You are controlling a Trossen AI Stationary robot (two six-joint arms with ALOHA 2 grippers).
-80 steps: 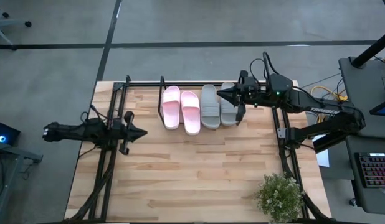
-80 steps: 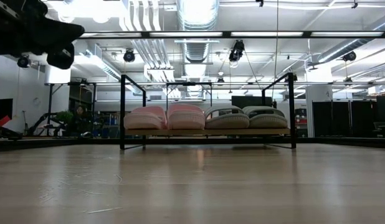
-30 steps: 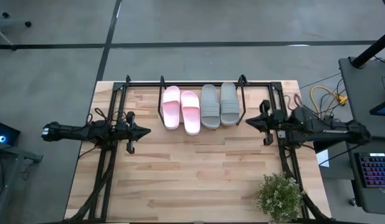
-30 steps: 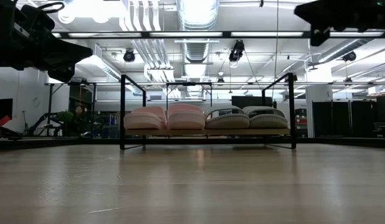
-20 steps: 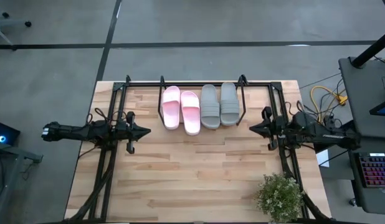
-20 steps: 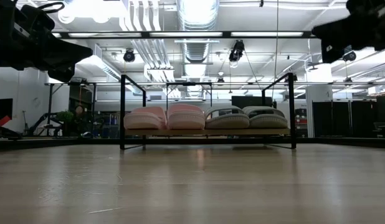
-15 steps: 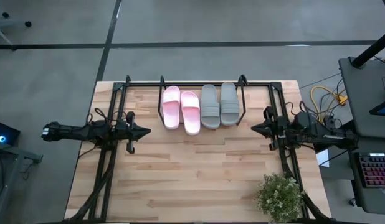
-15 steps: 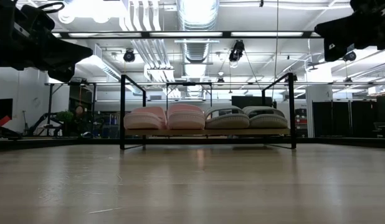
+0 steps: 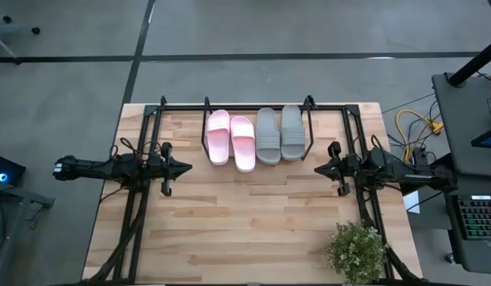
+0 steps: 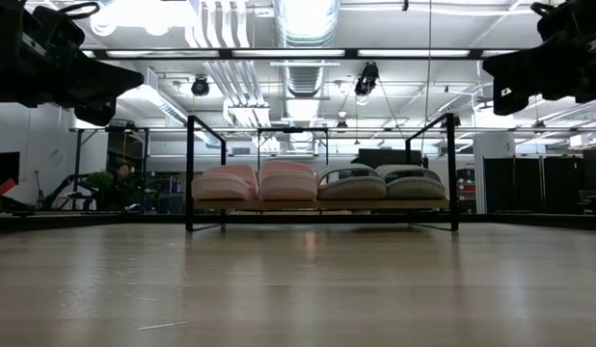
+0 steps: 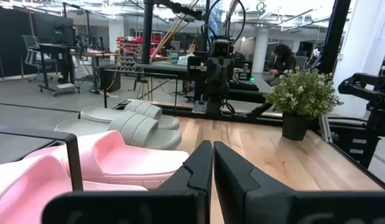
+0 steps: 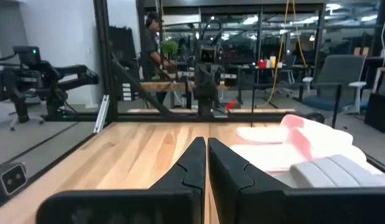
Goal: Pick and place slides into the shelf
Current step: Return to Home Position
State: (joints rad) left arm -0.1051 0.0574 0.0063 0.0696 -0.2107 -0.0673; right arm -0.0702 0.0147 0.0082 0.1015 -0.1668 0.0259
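Observation:
Two pale pink slides (image 9: pixel 231 139) and two light grey slides (image 9: pixel 279 134) rest side by side, soles down, on the shelf (image 9: pixel 311 127) at the table's far edge; the low view shows the pink slides (image 10: pixel 255 183) and the grey slides (image 10: pixel 380 184) in a row on the shelf's board (image 10: pixel 322 204). My left gripper (image 9: pixel 184 168) hovers shut near the table's left side, pointing right. My right gripper (image 9: pixel 317 170) hovers shut near the right side, pointing left. The left wrist view shows my left gripper (image 11: pixel 212 163) shut beside the pink slides (image 11: pixel 118 163); the right wrist view shows my right gripper (image 12: pixel 207 159) shut.
A small potted plant (image 9: pixel 357 250) stands at the table's near right corner. Black frame rails (image 9: pixel 134 214) run along the table's left and right sides. Bare wooden tabletop (image 9: pixel 253 214) lies between the arms and the near edge. A person (image 12: pixel 152 37) stands in the room beyond the table.
My right arm has drawn back to the table's right side and then eased a little leftward, coming down lower above the table. The four slides have kept still on the shelf.

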